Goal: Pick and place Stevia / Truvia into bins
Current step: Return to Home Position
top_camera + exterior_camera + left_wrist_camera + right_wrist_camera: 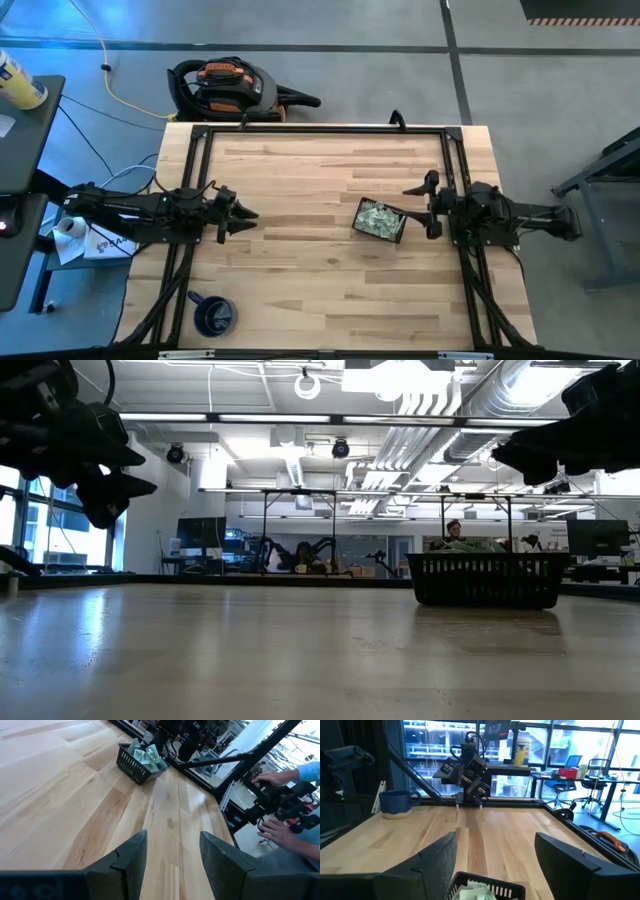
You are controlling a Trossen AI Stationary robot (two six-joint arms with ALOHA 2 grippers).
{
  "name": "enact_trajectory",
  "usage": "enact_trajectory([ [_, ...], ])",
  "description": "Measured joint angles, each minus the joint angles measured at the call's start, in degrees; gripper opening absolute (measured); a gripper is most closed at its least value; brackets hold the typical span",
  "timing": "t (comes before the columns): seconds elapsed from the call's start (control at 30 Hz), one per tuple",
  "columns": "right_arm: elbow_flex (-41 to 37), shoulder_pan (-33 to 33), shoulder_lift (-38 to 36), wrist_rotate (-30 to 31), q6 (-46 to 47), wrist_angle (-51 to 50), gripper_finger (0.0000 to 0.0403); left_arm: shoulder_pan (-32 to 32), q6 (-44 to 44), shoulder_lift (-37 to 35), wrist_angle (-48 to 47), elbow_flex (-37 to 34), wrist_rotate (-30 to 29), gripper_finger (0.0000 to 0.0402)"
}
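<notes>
The black gridded tray [380, 221] stands flat on the wood on the table's right half, filled with pale green and white sachets [377, 217]. It also shows in the low view [487, 578], the left wrist view [140, 759] and the right wrist view [487, 889]. My right gripper [421, 206] hovers open just right of the tray, above table height [495, 860]. My left gripper [246, 215] is open and raised over the table's left half, far from the tray [172, 855]. No loose sachets show on the table.
A dark blue mug [213, 315] stands near the table's near-left corner [396, 801]. Black frame rails [320, 130] run along the far and side edges. Bare wood lies between the arms. A person's hands [272, 827] work at a device beyond the table's near edge.
</notes>
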Motion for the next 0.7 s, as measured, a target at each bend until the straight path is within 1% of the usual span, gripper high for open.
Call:
enact_trajectory([
  [0.2,0.00,0.36,0.31,0.70,4.99,-0.11,0.0259,0.00,0.00,0.02,0.00,0.00,0.02,0.0216],
  [0.7,-0.02,0.32,0.66,1.54,4.93,-0.28,0.0259,-0.01,0.00,0.02,-0.01,0.01,0.07,0.0216],
])
